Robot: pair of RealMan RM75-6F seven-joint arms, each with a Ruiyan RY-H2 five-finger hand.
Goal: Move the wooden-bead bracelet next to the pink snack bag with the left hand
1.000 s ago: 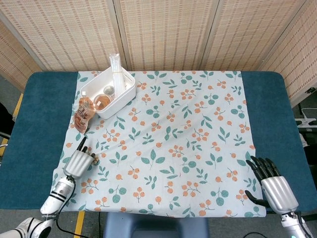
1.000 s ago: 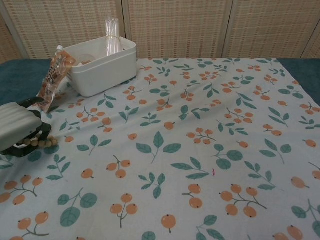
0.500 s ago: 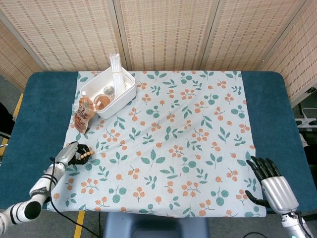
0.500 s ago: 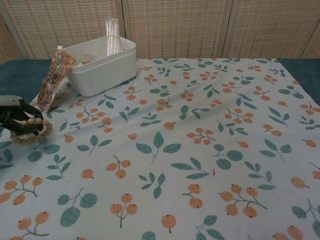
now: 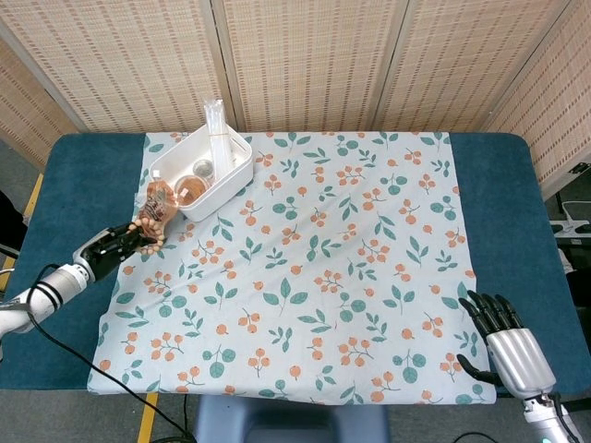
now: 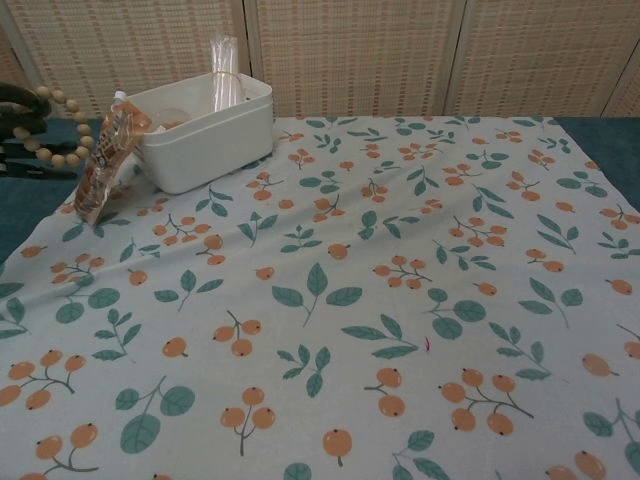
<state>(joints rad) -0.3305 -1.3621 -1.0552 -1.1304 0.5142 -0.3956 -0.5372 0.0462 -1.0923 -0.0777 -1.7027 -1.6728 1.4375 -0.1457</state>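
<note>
The wooden-bead bracelet [image 5: 149,233] hangs from my left hand [image 5: 114,247], which grips it just left of and below the lower end of the pink snack bag [image 5: 158,206]. In the chest view the bracelet [image 6: 58,128] is lifted off the cloth at the far left edge, held by the dark fingers [image 6: 18,132], close beside the snack bag [image 6: 106,160]. Whether the beads touch the bag I cannot tell. My right hand [image 5: 503,346] rests at the front right corner with its fingers spread and nothing in it.
A white bin [image 5: 231,166] with small jars and a clear packet stands at the back left, and the snack bag leans against it. A leaf-and-fruit patterned cloth [image 5: 332,268] covers the blue table [image 5: 83,185]. A black cable trails from the left arm.
My left hand has lifted the bracelet off the cloth and carried it back and to the left, up to the snack bag. The right hand has not moved.
</note>
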